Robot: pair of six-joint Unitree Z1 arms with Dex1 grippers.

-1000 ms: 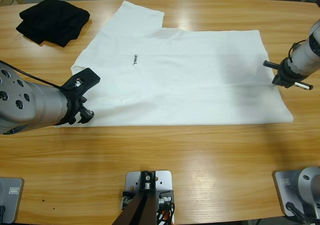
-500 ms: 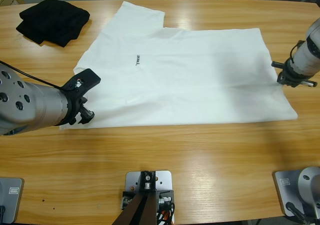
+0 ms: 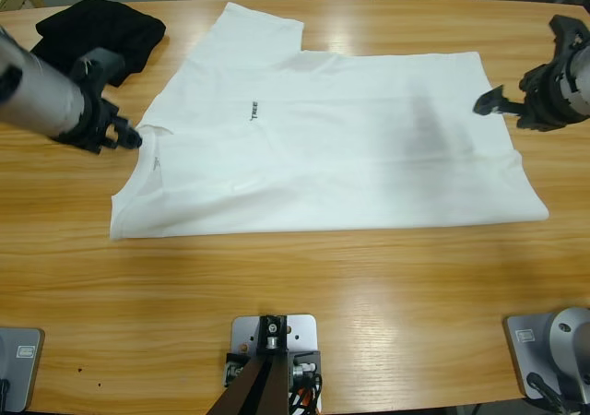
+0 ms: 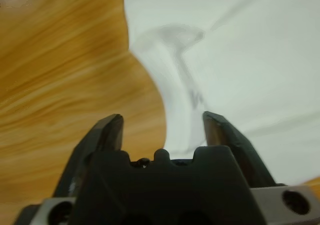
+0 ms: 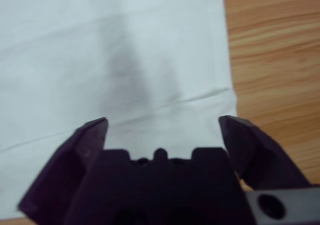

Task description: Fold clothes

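High view: white T-shirt [image 3: 323, 148] lies flat mid-table, black garment [image 3: 97, 32] at 10 o'clock, arms at 9 & 3 o'clock ready to fold; L wrist view: left gripper [image 4: 162, 122] spread wide, empty, over neck edge; R wrist view: right gripper [image 5: 162, 125] also wide, empty, over hem.

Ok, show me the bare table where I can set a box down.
Free: the wide wood strip below the white T-shirt. Crowded: the upper left, where the black garment and left gripper sit, and the shirt's far right edge by the right gripper.
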